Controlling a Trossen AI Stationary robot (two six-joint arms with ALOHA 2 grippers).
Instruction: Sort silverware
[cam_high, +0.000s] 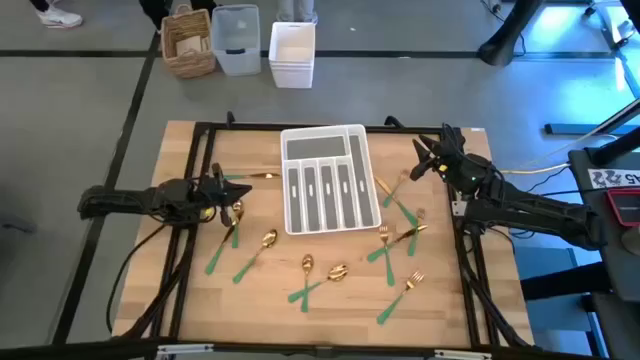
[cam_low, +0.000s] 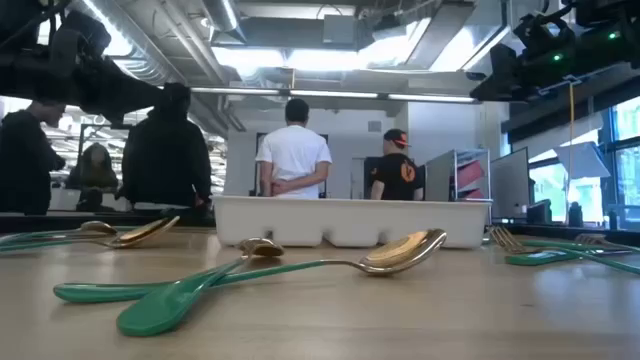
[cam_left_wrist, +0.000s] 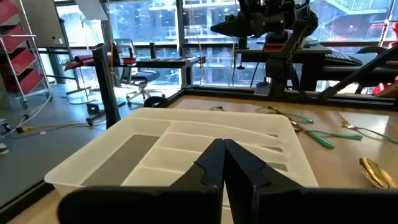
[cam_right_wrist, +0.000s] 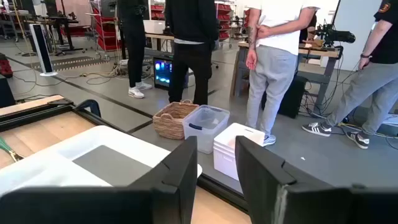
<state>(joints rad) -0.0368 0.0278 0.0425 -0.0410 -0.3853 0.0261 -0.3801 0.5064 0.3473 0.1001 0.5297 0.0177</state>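
Observation:
The silverware, gold-headed spoons and forks with green handles, lies scattered on the wooden table: spoons in front of the white slotted tray, forks to its right, and several pieces at its left. My left gripper is left of the tray, shut with nothing between its fingers. My right gripper is off the tray's far right corner, open and empty. In the low view the spoons lie flat before the tray.
Black frame rails run along the table's edges. On the floor beyond the far edge stand a wicker basket, a clear bin and a white bin. Several people stand in the room behind.

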